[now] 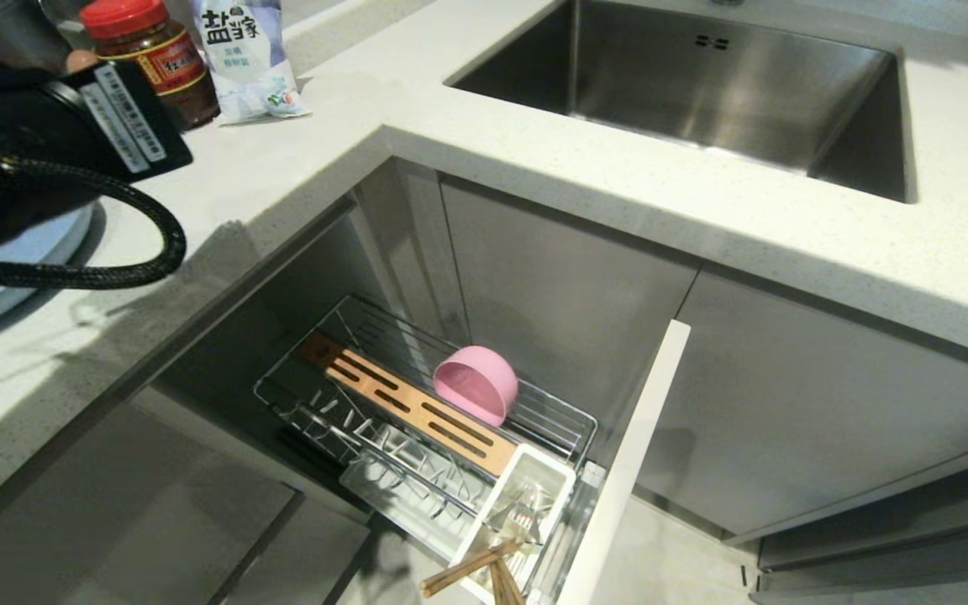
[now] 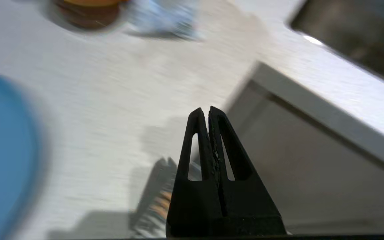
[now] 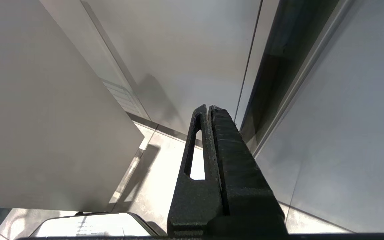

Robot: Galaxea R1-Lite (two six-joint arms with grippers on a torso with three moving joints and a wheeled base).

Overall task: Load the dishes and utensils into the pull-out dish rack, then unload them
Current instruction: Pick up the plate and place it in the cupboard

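Fingers of L gripper are clenched tip to tip w/ nothing between them, hanging above the white speckled tabletop at the robot's left, near the blue plate and the jar. R gripper also pressed together, empty, parked low by the pale cabinet fronts, well away from the work.

Key relation: flat round light-blue plate lies on the tabletop off to one side of the L fingers, apart from them, not touching. In head view only a sliver of the plate shows under the L arm's black body and cable, at the robot's left edge. L arm is clearly the nearer one. Plate is round, so no long axis; it lies flat, so its rim is probably the only place to grip.

Chrome wire pull-out dish rack stands open below the tabletop edge, lower and to the robot's right of the plate. Small matte pink round bowl sits tilted in it, just beside the slotted wooden strip. White plastic cutlery caddy at the near end holds light-brown wooden chopsticks, leaning out toward the near side, plus silver metal utensils; can't split fork from spoon.

Judgement: plate is the piece not in the rack. Next move prob. needs the L fingers spread, then swung over to the plate's rim.

Red-lidded sauce jar and white salt bag sit further back; steel sink at right.
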